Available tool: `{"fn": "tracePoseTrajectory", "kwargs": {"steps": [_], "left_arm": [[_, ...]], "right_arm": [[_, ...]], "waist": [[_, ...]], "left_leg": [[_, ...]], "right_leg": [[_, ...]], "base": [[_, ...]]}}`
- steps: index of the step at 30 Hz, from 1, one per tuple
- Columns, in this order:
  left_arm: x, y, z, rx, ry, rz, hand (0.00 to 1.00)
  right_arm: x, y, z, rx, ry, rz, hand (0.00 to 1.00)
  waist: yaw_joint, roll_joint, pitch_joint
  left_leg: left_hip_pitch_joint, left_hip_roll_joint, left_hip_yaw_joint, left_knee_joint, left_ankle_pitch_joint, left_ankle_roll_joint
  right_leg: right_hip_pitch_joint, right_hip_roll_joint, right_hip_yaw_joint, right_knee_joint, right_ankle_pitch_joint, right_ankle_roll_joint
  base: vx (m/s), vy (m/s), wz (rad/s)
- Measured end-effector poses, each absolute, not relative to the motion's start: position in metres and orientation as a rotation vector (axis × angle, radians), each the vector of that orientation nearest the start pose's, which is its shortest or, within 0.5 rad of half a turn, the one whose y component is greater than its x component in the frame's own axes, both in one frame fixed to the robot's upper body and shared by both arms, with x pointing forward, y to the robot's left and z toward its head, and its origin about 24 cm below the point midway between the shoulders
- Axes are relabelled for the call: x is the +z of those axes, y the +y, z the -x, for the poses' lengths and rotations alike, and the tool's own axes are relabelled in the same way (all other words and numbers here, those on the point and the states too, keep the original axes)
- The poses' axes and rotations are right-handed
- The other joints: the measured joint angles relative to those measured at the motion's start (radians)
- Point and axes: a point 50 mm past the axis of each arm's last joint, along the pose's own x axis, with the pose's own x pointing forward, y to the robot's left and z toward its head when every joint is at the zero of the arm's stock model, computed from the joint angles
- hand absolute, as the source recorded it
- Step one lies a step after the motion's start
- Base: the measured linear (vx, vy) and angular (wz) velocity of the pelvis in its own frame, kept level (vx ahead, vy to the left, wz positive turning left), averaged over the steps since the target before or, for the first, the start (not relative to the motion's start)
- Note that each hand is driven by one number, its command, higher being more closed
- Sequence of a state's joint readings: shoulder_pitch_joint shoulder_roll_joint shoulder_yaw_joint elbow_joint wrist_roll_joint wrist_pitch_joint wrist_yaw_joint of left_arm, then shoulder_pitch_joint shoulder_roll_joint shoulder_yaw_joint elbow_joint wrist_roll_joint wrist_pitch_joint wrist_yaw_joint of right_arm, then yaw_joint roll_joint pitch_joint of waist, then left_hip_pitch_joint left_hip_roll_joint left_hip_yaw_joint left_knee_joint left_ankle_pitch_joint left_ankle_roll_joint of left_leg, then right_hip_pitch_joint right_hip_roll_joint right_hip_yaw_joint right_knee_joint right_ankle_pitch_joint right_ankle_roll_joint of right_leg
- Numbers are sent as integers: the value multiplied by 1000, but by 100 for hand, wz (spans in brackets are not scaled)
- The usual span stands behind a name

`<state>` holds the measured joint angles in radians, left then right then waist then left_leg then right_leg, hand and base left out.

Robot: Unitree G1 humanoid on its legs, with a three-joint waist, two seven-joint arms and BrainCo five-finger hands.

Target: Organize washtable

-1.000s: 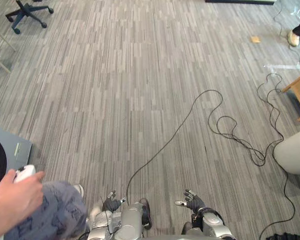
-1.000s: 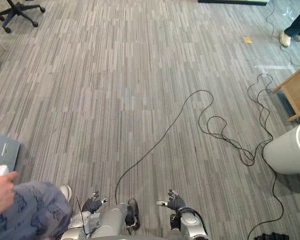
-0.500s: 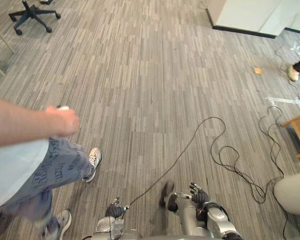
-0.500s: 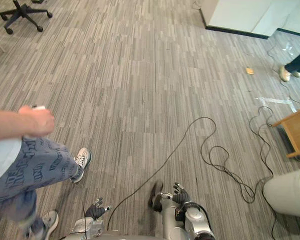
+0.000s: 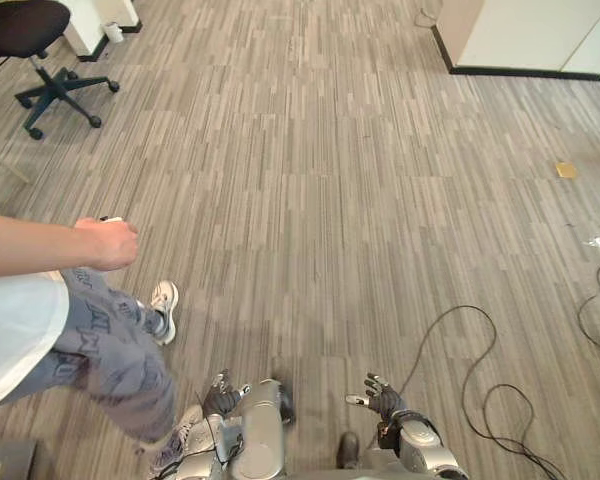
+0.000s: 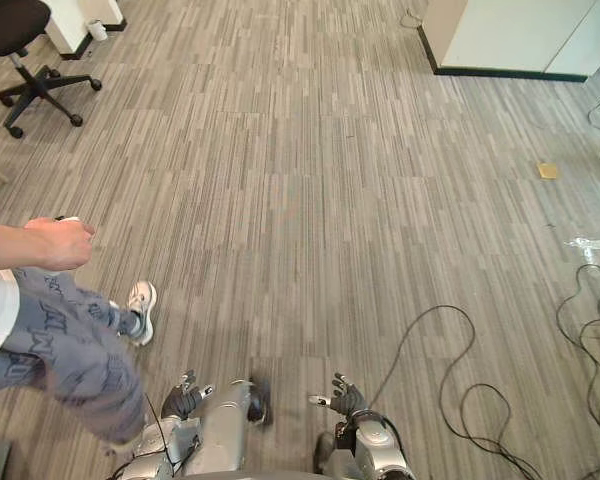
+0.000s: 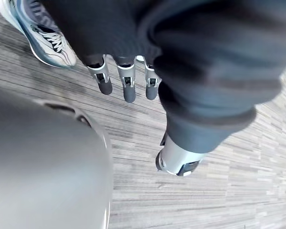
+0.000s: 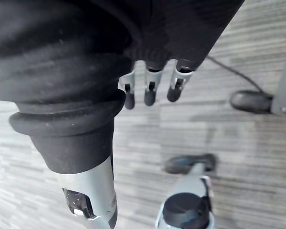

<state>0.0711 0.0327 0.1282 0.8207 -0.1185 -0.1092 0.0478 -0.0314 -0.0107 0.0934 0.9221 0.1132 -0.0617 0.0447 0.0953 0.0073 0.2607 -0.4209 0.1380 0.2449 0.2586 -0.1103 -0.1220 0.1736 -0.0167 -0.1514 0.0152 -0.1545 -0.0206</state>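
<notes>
A grey striped carpet floor [image 5: 330,200] is stretching out ahead of both hands, with a black chair [image 5: 42,40] standing far off beyond the left hand and a white cabinet [image 5: 530,35] standing far off beyond the right hand. A small tan scrap [image 5: 566,170] is lying on the floor well ahead of the right hand, nearer the cabinet.

The left hand [image 5: 220,393] is hanging low over the floor, its fingers [image 7: 129,88] reaching out straight and relaxed, gripping nothing. A person [image 5: 40,320] in patterned trousers is standing just to that hand's outer side, one shoe [image 5: 164,298] resting on the floor near it, and is stretching an arm forward with a closed fist [image 5: 108,243] well above and ahead of it.

The right hand [image 5: 382,398] is hanging at about the same height beside the left, well apart from it, its fingers [image 8: 150,93] also lying straight and slack, holding nothing
</notes>
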Motion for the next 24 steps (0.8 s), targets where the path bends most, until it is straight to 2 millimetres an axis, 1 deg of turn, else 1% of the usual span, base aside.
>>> {"fn": "tracePoseTrajectory", "kwargs": {"steps": [1,2,3,4,5,6,7,8,9,10,11,12,13,14,15,16,17,18,19,20,21,22,23,24], "left_arm": [[-129,185,-151,255,766,122,0],[-128,186,-152,258,761,118,0],[-126,193,-154,268,745,105,0],[-126,196,-154,270,746,97,0],[-126,196,-153,264,753,87,0],[-127,197,-153,254,758,76,0],[-127,198,-152,240,768,59,0],[-130,197,-149,221,795,44,0],[-132,195,-145,217,810,46,0],[-133,194,-143,213,814,45,0],[-134,192,-139,201,826,39,0],[-135,191,-137,195,834,36,0],[-136,191,-137,192,837,35,0],[-138,188,-136,185,850,36,0],[-138,187,-136,183,853,37,0],[-139,187,-135,181,857,36,0],[-140,189,-132,178,869,18,0],[-143,193,-125,185,891,8,0],[-144,195,-121,188,903,2,0],[-146,196,-117,195,921,3,0],[-146,192,-118,204,918,23,0],[-148,184,-117,218,921,67,0],[-147,181,-116,239,915,101,0],[-147,178,-117,243,909,113,0]], "right_arm": [[-136,-140,-165,75,861,-46,0],[-137,-139,-166,78,864,-48,0],[-136,-133,-165,85,856,-65,0],[-137,-131,-162,77,860,-78,0],[-139,-131,-157,71,876,-84,0],[-141,-130,-154,72,883,-85,0],[-142,-129,-151,76,892,-82,0],[-143,-130,-148,76,902,-82,0],[-140,-131,-152,78,876,-74,0],[-138,-132,-153,78,865,-73,0],[-136,-132,-156,79,847,-72,0],[-133,-132,-160,83,822,-70,0],[-132,-132,-163,86,812,-68,0],[-128,-137,-168,83,781,-53,0],[-127,-141,-170,77,775,-39,0],[-128,-144,-170,76,778,-28,0],[-128,-145,-170,74,780,-22,0],[-128,-145,-169,77,784,-17,0],[-129,-145,-168,78,788,-18,0],[-129,-146,-169,74,790,-20,0],[-126,-150,-172,76,777,-10,0],[-123,-155,-174,83,761,4,0],[-122,-156,-175,88,760,10,0],[-123,-154,-173,89,768,5,0]], "waist": [[19,12,-6],[21,-16,-12],[11,-62,-22],[-1,-75,-23],[-4,-80,-23],[-10,-87,-22],[-27,-96,-23],[-33,-94,-21],[-37,-85,-16],[-41,-80,-15],[-57,-63,-8],[-67,-61,-5],[-75,-60,-5],[-85,-57,-3],[-86,-57,-2],[-88,-57,-2],[-92,-64,-3],[-94,-71,-8],[-96,-74,-12],[-113,-67,-11],[-122,-43,-14],[-122,27,-10],[-103,66,-13],[-86,72,-10]], "left_leg": [[-11,-4,-12,12,132,47],[-7,-30,-16,36,173,140],[-15,-68,-2,85,120,203],[-16,-74,5,174,43,231],[6,-85,5,215,-12,240],[31,-96,6,225,-40,244],[77,-121,1,222,-71,251],[158,-144,-6,190,-109,261],[251,-158,-13,134,-130,263],[299,-163,-18,101,-136,265],[385,-177,-36,30,-144,265],[456,-182,-44,-21,-146,266],[484,-183,-54,-37,-154,263],[548,-188,-79,-70,-175,251],[589,-192,-91,-100,-182,239],[621,-195,-101,-124,-188,228],[675,-205,-124,-156,-205,199],[720,-207,-144,-134,-237,148],[725,-208,-154,-85,-255,124],[685,-191,-166,107,-277,88],[613,-148,-149,323,-252,64],[497,-42,-103,611,-95,62],[448,41,-43,746,98,94],[423,90,-12,819,134,93]], "right_leg": [[49,-5,41,-19,-29,31],[69,-38,43,-21,-33,38],[59,-82,33,30,-32,41],[25,-108,39,171,-36,88],[-23,-131,54,337,-35,122],[-64,-146,71,466,-30,146],[-130,-160,90,666,-11,181],[-214,-165,84,878,-12,179],[-282,-164,43,995,-33,141],[-316,-163,17,1018,-46,119],[-385,-156,-46,1016,-74,82],[-446,-143,-112,946,-107,59],[-476,-136,-142,885,-118,49],[-543,-120,-193,704,-115,49],[-573,-109,-217,545,-69,58],[-580,-100,-228,426,-24,71],[-597,-85,-231,272,34,77],[-613,-78,-217,270,52,49],[-611,-71,-204,287,62,20],[-592,-62,-170,324,153,-86],[-559,-53,-183,349,174,-92],[-494,-7,-205,347,155,-84],[-441,40,-189,321,123,-83],[-405,61,-173,305,103,-86]], "base": [[617,275,-69],[764,358,-45],[930,406,1],[909,403,12],[730,311,10],[513,227,16],[622,244,23],[723,258,19],[571,187,9],[518,168,9],[497,134,23],[504,112,33],[645,81,52],[570,49,53],[591,42,55],[646,11,56],[808,-18,66],[852,-45,66],[797,-93,81],[824,-129,84],[801,-131,88],[805,-101,19],[659,-44,-28],[843,-13,-59]]}}
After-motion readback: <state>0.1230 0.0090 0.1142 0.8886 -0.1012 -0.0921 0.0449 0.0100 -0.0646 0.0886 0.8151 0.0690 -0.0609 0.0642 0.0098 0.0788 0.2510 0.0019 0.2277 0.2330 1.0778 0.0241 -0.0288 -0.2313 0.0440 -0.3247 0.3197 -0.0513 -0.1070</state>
